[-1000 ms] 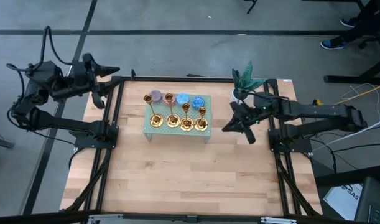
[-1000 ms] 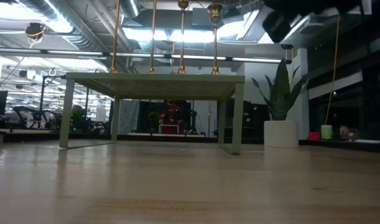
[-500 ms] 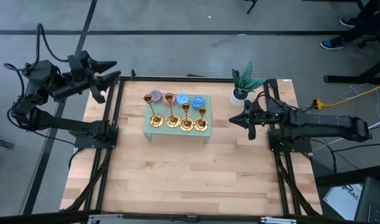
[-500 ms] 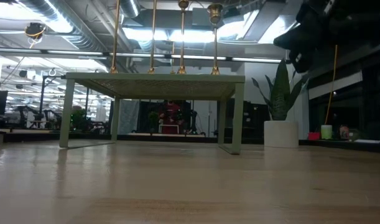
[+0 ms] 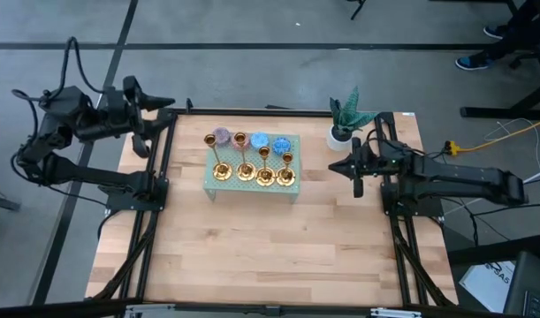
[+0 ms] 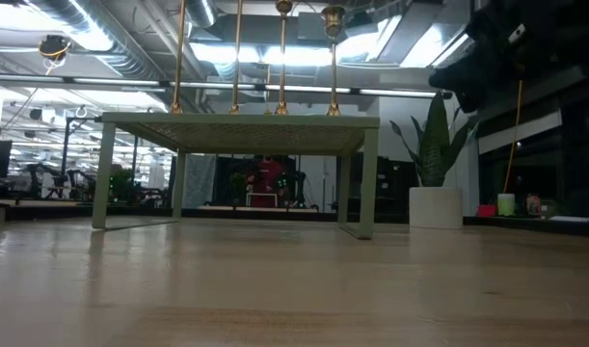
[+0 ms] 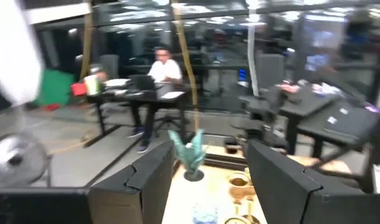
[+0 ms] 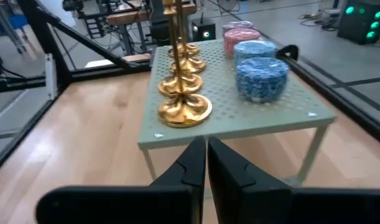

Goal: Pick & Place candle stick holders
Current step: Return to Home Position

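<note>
Four gold candle stick holders (image 5: pixel 252 170) stand on their round bases in a row on a pale green perforated stand (image 5: pixel 252 189) at the table's far middle. The right wrist view shows their bases (image 8: pixel 183 109) lined up. My right gripper (image 5: pixel 333 168) is shut and empty. It hovers right of the stand, pointing toward it, and shows as a dark shape in the low view (image 6: pixel 463 82). My left gripper (image 5: pixel 166 106) is open and empty, high above the table's far left corner; its fingers (image 7: pixel 153 180) stand apart.
Round speckled candles sit behind the holders on the stand: a purple-grey one (image 5: pixel 222 135), a pink one and two blue ones (image 5: pixel 259 140) (image 8: pixel 261 78). A potted plant (image 5: pixel 345 119) stands at the far right, close behind my right gripper. The table's near half is bare wood (image 5: pixel 261 256).
My right gripper has turned about its wrist and come down a little, staying right of the stand. My left gripper has swung slightly away and back over the far left corner. The holders have stayed in place.
</note>
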Robot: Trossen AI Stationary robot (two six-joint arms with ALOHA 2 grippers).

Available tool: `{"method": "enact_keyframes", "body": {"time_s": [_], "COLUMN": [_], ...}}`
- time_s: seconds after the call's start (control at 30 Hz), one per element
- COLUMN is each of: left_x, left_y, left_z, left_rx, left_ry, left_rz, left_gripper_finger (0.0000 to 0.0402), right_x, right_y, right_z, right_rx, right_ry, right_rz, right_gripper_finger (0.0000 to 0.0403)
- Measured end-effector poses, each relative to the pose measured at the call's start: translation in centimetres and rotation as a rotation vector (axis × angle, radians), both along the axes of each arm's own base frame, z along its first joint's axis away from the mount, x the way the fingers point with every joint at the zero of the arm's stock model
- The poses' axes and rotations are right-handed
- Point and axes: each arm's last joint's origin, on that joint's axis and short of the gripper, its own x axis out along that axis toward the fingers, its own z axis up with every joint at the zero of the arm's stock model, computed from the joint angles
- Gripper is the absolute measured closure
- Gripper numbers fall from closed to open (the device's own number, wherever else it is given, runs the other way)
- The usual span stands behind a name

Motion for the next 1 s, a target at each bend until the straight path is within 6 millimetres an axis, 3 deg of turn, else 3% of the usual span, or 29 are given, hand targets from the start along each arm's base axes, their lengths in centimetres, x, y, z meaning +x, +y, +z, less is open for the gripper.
{"method": "enact_keyframes", "body": {"time_s": [0.17, 0.5, 0.9, 1.0], "left_x": [0.8, 3.7, 8.6, 10.3], "left_y": [0.0, -0.1, 0.0, -0.2], "left_z": [-0.2, -1.0, -1.9, -3.2], "left_rx": [0.021, 0.046, 0.069, 0.086], "left_ry": [0.036, 0.144, 0.220, 0.200], "left_rz": [-0.029, -0.183, -0.314, -0.329], "left_gripper_finger": [0.0201, 0.0201, 0.0201, 0.0201], "right_x": [-0.7, -2.5, -3.4, -3.5], "right_y": [-0.1, 0.3, -0.3, -0.4], "right_z": [-0.2, -5.0, -4.6, -4.6], "right_rx": [-0.043, -0.046, -0.088, -0.086], "right_ry": [-0.020, -0.337, -0.368, -0.367], "right_rz": [-0.010, -0.023, -0.012, -0.008], "right_gripper_finger": [0.0382, 0.0381, 0.0380, 0.0379]}}
